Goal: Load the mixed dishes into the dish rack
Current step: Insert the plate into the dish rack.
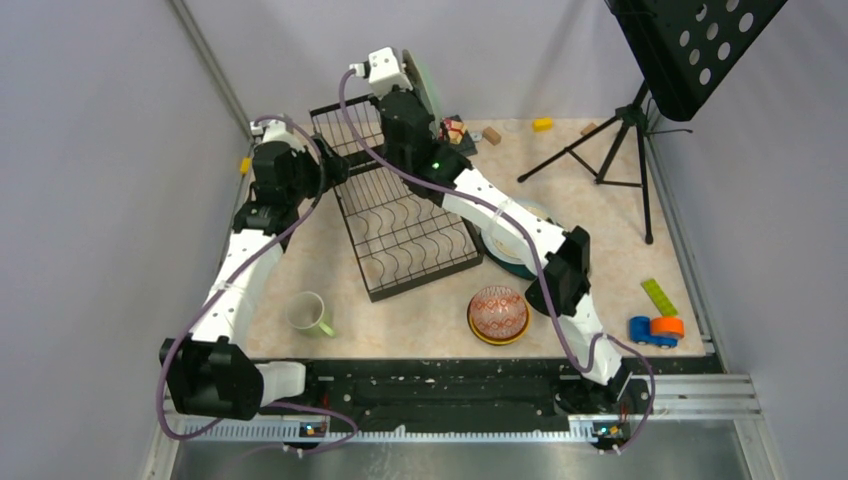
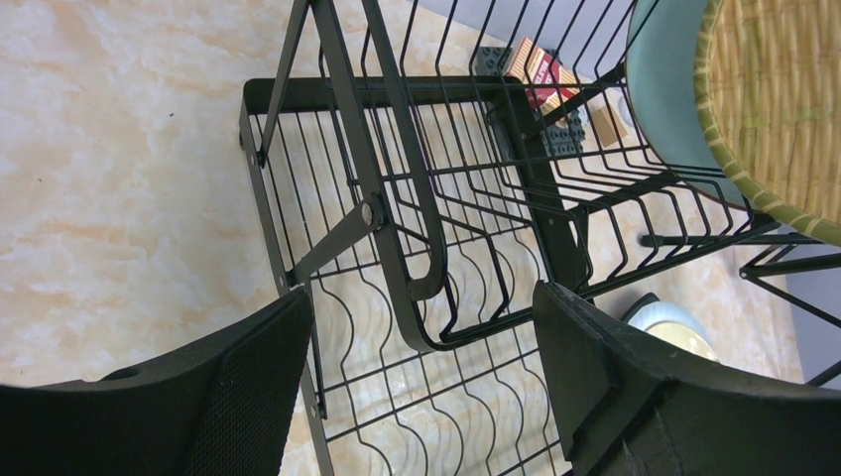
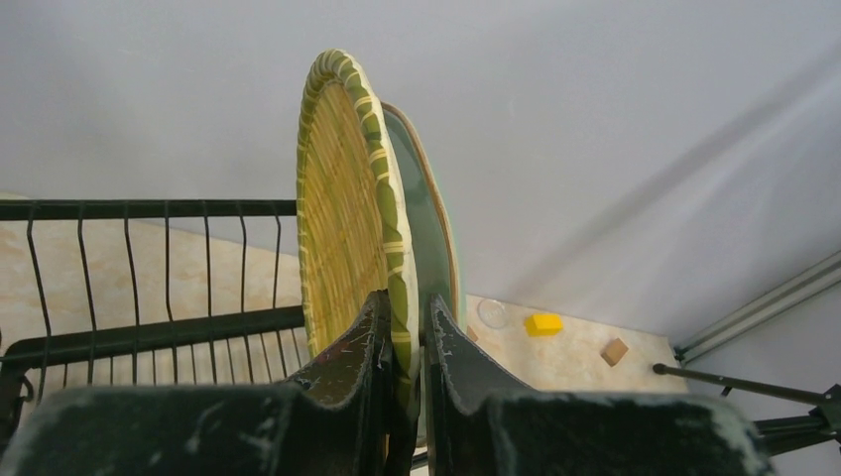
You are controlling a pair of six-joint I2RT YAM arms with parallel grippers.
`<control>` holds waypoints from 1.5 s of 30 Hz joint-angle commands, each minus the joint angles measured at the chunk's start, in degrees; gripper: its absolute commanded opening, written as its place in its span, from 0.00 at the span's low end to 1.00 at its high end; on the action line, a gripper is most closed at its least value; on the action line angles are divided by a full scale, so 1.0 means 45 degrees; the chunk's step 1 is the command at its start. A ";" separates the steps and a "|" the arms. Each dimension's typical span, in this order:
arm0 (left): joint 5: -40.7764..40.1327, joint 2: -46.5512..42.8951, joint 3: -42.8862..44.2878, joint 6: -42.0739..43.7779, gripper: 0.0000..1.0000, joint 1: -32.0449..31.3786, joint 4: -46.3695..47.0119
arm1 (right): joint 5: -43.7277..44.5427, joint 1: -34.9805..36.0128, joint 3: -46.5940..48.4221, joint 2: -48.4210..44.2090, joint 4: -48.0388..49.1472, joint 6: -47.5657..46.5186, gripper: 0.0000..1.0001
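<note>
Over the far end of the dish rack [image 1: 400, 225], near the far edge of the desk [image 1: 420, 325], the right gripper [image 3: 407, 317] is pinching the rim of an upright woven-patterned plate [image 3: 342, 198], not yet slotted. The left gripper [image 2: 421, 297] is hovering at the rack's left edge, jaws wide and empty. A mug [image 1: 308, 312], bowls [image 1: 498, 312] and stacked plates [image 1: 500, 245] are sitting on the desk, so most loading is seemingly remaining.

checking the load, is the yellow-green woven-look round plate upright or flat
Upright: the woven-look plate stands on edge, rim pinched by the right gripper, at the black wire rack.
</note>
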 commanded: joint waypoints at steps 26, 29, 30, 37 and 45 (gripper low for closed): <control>0.0517 0.0164 0.0552 0.0072 0.85 0.0094 0.0412 | -0.1027 -0.0716 0.0583 0.0853 0.0279 0.0315 0.00; 0.0582 0.0186 0.0593 0.0067 0.85 0.0094 0.0385 | -0.0626 -0.0750 0.0720 0.0991 0.0235 0.0489 0.00; 0.0582 0.0185 0.0571 0.0050 0.85 0.0094 0.0392 | -0.0530 -0.0769 0.0824 0.1037 0.0096 0.0658 0.00; 0.0714 0.0182 0.0578 -0.0011 0.85 0.0094 0.0395 | -0.0554 -0.0823 0.1043 0.1114 -0.0537 0.1509 0.00; 0.0741 0.0133 0.0541 -0.0011 0.84 0.0094 0.0383 | -0.1028 -0.0997 0.1039 0.1158 -0.1166 0.2153 0.17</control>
